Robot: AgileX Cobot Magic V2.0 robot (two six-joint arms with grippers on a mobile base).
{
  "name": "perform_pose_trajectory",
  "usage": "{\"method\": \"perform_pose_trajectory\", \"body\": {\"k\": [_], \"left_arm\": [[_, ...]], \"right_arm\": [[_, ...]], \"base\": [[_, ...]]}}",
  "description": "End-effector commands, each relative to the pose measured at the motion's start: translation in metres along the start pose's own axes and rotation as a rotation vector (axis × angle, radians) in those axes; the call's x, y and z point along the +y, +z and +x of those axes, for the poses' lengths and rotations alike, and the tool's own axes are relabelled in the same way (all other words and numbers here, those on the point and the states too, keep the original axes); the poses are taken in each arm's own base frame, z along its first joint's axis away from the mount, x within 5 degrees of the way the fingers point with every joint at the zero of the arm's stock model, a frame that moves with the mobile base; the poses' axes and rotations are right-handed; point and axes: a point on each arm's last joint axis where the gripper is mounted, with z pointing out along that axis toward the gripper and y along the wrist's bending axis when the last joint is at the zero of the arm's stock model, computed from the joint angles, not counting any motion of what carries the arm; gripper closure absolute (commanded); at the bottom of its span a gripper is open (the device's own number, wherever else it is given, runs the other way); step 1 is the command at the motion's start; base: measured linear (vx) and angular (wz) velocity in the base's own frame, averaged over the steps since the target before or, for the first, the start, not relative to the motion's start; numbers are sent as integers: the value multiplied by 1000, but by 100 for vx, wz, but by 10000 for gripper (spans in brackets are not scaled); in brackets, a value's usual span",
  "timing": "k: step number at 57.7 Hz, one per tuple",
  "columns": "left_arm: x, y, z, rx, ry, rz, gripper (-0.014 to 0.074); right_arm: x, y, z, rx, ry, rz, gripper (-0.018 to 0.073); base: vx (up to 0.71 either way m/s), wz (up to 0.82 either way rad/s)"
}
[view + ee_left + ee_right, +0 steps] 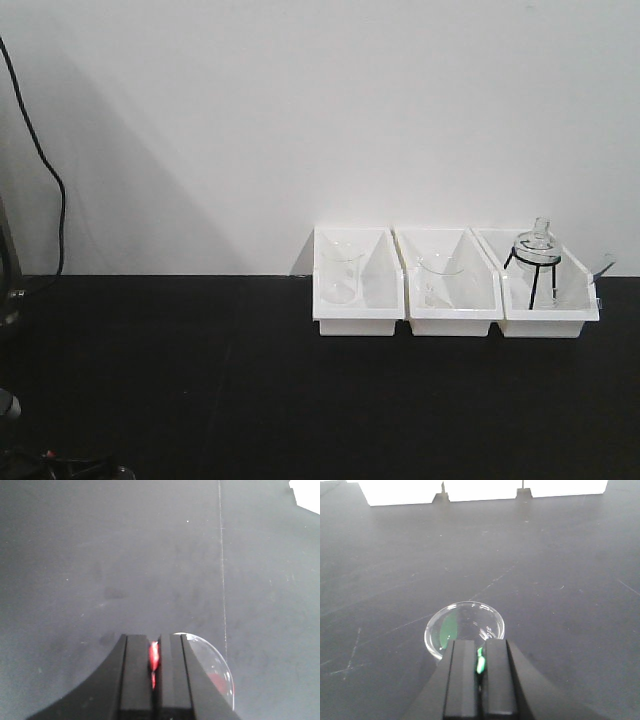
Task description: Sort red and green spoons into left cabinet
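Broadly, the black worktop [200, 380] lies open, white plastic bins [357, 318] at its back, no cabinet in view. Each by a clear round glass dish [465, 622], the left gripper [154, 647] has jaws clenched on the thin red plastic spoon [154, 657], the right gripper [481, 650] on the green spoon [480, 662], both lengthwise between the jaws.

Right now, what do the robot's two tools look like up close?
Both wrist cameras show the same: the left tool and the right tool are matte black, each with two flat, straight-edged fingers on a base that flares wider. No markings or cables show.
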Motion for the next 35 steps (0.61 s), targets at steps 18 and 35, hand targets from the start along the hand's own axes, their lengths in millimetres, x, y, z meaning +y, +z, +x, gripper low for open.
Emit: {"method": "perform_pose_trajectory", "body": {"k": [18, 35], "left_arm": [[-9, -6, -16, -92, 8, 43, 603], [-9, -6, -16, -89, 8, 43, 603]], "right_arm": [[2, -1, -25, -237, -11, -18, 566], [2, -3, -29, -264, -10, -21, 566]], "base": [[0, 0], [0, 0]]}}
